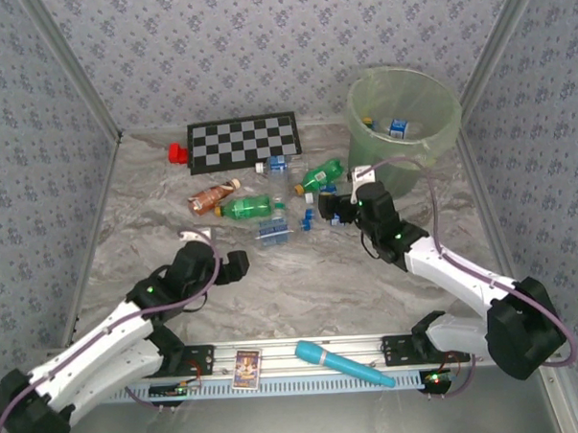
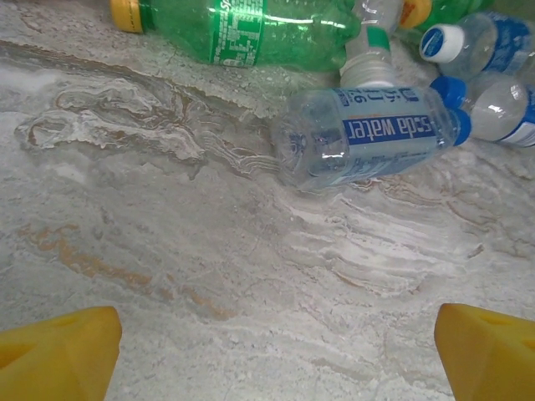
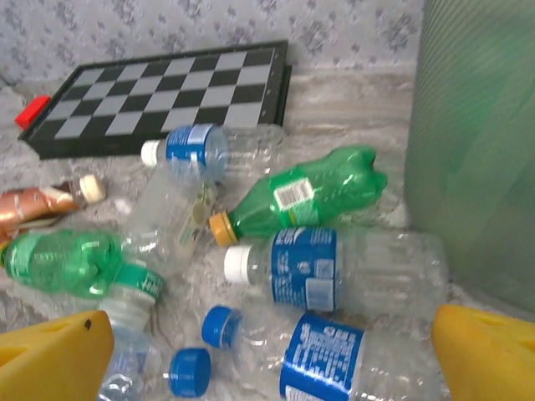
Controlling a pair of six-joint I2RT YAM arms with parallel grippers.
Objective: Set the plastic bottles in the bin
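**While a few bottles point(image 1: 397, 126) lie in the bin point(image 1: 437, 143), most are left on the table point(image 1: 302, 293)**

As is seen from above, a few blue-labelled bottles are lodged inside the bin at the far right, while some nine plastic bottles point(image 1: 269, 203) are left clustered mid-table, just left of it. The task is judged to be at an early stage. Both claws are held wide and empty: the left claw point(image 1: 235, 265) is poised near the cluster, the right claw point(image 1: 339, 212) at its right edge. The bin's contents are disclosed from above, whereas its outer wall is presented to the right wrist. From the left wrist a clear bottle point(image 2: 368, 138) is read as "soda water".
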